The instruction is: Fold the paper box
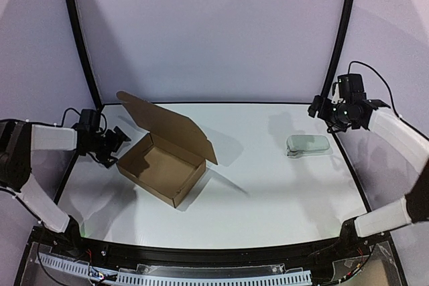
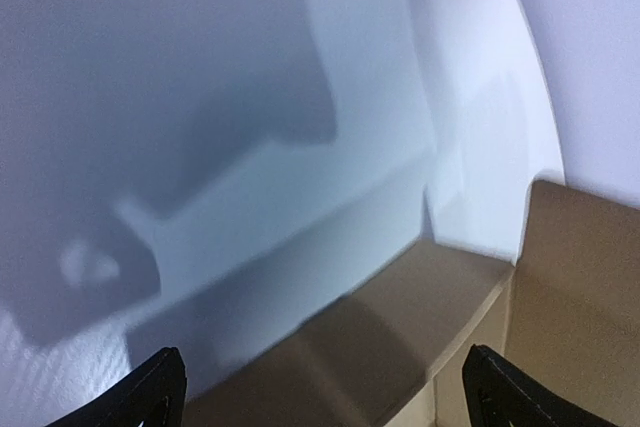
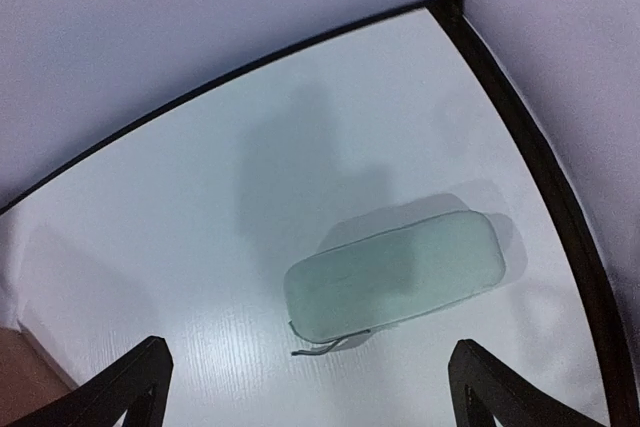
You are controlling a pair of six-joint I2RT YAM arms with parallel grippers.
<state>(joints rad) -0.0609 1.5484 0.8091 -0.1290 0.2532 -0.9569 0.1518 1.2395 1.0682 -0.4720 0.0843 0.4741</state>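
Paper box (image 1: pixel 163 165): brown card, walls raised, lid flap standing open.
Sits left of centre on white bench (image 1: pixel 281 192). Left claw (image 1: pixel 115 143) released, empty, just beside the box's left corner. Right claw (image 1: pixel 320 108) released, empty, raised near pale green case (image 1: pixel 308 145) at the right.

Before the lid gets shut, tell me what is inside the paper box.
The paper box shows only its bare brown floor in the top view, with nothing visible on it. A thin strip of floor along its near walls is hidden by those walls.

No readable text or labels anywhere.
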